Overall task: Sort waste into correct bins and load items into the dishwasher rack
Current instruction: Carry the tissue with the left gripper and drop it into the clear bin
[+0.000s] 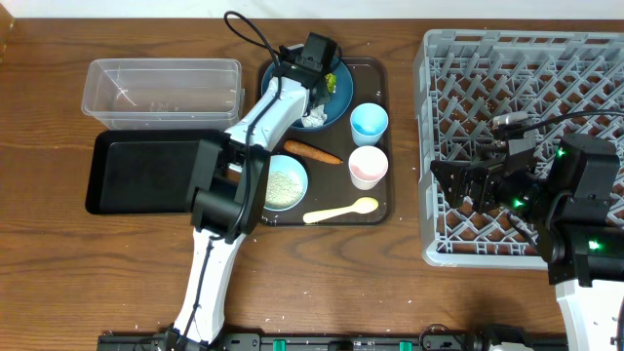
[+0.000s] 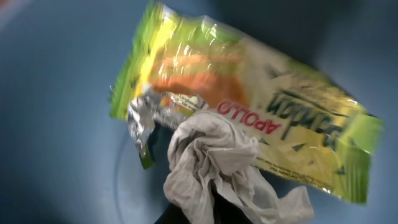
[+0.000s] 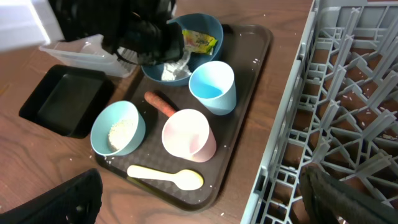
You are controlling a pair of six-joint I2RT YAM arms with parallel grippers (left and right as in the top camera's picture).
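Dishwasher rack (image 1: 517,58) sits under the wide-open right gripper (image 1: 441,181). On the dark blue plate (image 2: 56,124), the left gripper (image 1: 310,105) is clamped shut on the crumpled tissue (image 2: 211,162), which overlaps the snack wrapper (image 2: 249,118). Best to lift straight up and slowly, so the wrapper isn't dragged along.

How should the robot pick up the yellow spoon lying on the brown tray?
Grip the pale yellow plastic spoon by its thin straight handle, coming straight down with the jaws across it. It lies flat on the dark brown serving tray, nothing touching it; the wide rounded bowl end would likely slip.
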